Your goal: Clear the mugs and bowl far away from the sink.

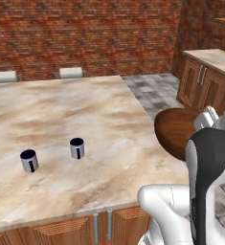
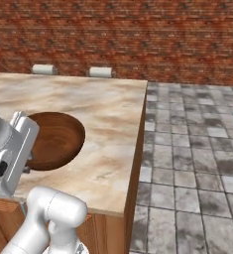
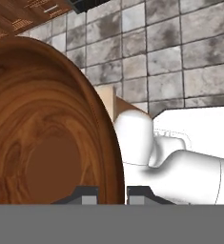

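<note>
Closest to the hand camera, the rim of the wooden bowl (image 3: 51, 128) runs straight down into the narrow gap between the two dark fingertips (image 3: 87, 193), so the gripper (image 3: 108, 194) is nearly closed and pinching the bowl's wall. In the right base view the bowl (image 2: 56, 139) sits tilted near the counter's front edge, its near rim at the white hand (image 2: 11, 154); whether it is lifted clear of the marble counter (image 2: 108, 114) I cannot tell. From the left base view the bowl (image 1: 174, 130) hangs at the picture's right, well apart from the two silver mugs (image 1: 77, 148) (image 1: 29, 161), which stand upright near each other on the left part of the marble top. No sink shows in these pictures.

The step in hand looks like carrying the bowl to its clearing spot. To do it well, keep the pinch firm and steady: a wide bowl held by one thin wall will want to swing and lever out of the fingers. Move slowly, keep the bowl low over the counter, not over the tiled floor (image 2: 197, 149), and set its base flat before letting go. Place it short of the mugs so neither is knocked over.
</note>
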Controlling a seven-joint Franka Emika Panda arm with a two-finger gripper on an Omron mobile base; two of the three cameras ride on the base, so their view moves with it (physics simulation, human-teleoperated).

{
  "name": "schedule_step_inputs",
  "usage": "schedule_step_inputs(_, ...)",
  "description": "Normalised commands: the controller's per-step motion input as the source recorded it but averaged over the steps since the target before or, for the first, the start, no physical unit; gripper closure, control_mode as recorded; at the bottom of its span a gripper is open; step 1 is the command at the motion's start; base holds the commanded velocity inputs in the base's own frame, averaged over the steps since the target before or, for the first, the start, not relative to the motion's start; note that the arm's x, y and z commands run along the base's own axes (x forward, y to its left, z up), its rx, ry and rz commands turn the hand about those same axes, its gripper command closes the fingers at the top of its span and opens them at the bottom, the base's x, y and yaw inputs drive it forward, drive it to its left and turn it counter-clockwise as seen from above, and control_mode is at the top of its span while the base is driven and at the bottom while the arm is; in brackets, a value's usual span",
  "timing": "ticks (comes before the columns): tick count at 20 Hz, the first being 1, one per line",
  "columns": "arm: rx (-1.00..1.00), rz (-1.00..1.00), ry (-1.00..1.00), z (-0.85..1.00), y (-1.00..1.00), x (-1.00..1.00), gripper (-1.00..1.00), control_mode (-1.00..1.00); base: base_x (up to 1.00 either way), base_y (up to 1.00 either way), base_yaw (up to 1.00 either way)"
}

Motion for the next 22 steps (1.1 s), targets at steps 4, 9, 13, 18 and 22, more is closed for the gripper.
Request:
schedule_step_inputs(4,0.00,0.00,0.23,-0.43,0.00,0.93,1.00,-1.00,0.00,0.00,0.00)
schedule_step_inputs(9,-0.03,0.00,0.10,-0.40,0.00,0.82,1.00,-1.00,0.00,0.00,0.00)
schedule_step_inputs(13,-0.06,0.00,0.00,-0.48,0.00,0.79,1.00,-1.00,0.00,0.00,0.00)
schedule_step_inputs(18,0.00,0.02,0.00,-0.52,0.00,0.80,1.00,-1.00,0.00,0.00,0.00)
schedule_step_inputs(22,0.00,0.03,0.06,-0.46,0.00,0.85,1.00,-1.00,0.00,0.00,0.00)
